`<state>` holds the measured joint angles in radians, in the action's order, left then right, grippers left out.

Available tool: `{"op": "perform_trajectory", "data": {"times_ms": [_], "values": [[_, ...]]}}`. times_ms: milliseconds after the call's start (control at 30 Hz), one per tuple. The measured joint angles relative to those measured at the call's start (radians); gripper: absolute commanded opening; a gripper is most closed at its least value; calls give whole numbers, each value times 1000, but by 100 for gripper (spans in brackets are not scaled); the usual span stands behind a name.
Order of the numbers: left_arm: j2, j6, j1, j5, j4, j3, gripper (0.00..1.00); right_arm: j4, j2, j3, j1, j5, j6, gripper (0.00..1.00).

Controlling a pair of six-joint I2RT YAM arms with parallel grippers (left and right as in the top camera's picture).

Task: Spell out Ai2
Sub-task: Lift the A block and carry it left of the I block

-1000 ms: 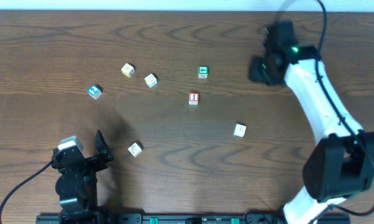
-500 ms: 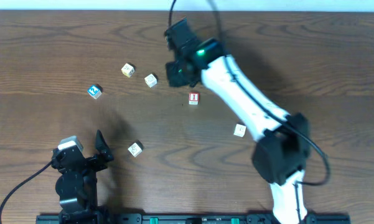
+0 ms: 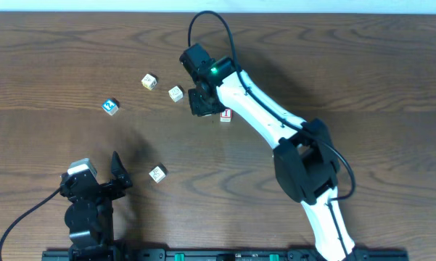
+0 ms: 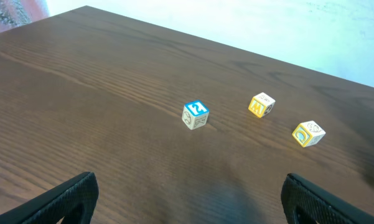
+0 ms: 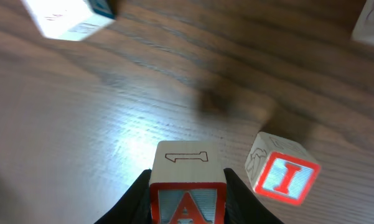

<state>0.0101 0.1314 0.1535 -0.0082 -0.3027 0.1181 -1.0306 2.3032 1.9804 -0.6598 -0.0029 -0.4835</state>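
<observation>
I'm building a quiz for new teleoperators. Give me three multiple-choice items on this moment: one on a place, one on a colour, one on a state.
1. In the right wrist view, the I block lies: A) on the table, right of the A block; B) on top of it; C) under it.
2. The 2 block has its numeral on: A) red; B) blue; C) green.
3. The right gripper is: A) open; B) shut on the I block; C) shut on the A block.
Key: 1 A, it sits apart on the wood; 2 B, the left wrist view shows a blue face; 3 C, both fingers press the A block's sides.
</observation>
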Motion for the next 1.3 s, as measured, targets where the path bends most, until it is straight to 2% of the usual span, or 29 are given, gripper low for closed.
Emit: {"op": "perform_trajectory", "data": {"times_ms": [433, 1000, 1067, 1133, 1300], "values": [[0, 0, 0, 0, 0, 0, 95, 18, 34, 0, -34, 95, -150, 2], [0, 0, 0, 0, 0, 0, 95, 10, 61, 0, -39, 122, -209, 2], [0, 0, 0, 0, 0, 0, 95, 3, 62, 0, -39, 116, -210, 17], [0, 0, 0, 0, 0, 0, 95, 2, 62, 0, -39, 111, -210, 25], [0, 0, 0, 0, 0, 0, 95, 1, 62, 0, -39, 108, -213, 29]]}}
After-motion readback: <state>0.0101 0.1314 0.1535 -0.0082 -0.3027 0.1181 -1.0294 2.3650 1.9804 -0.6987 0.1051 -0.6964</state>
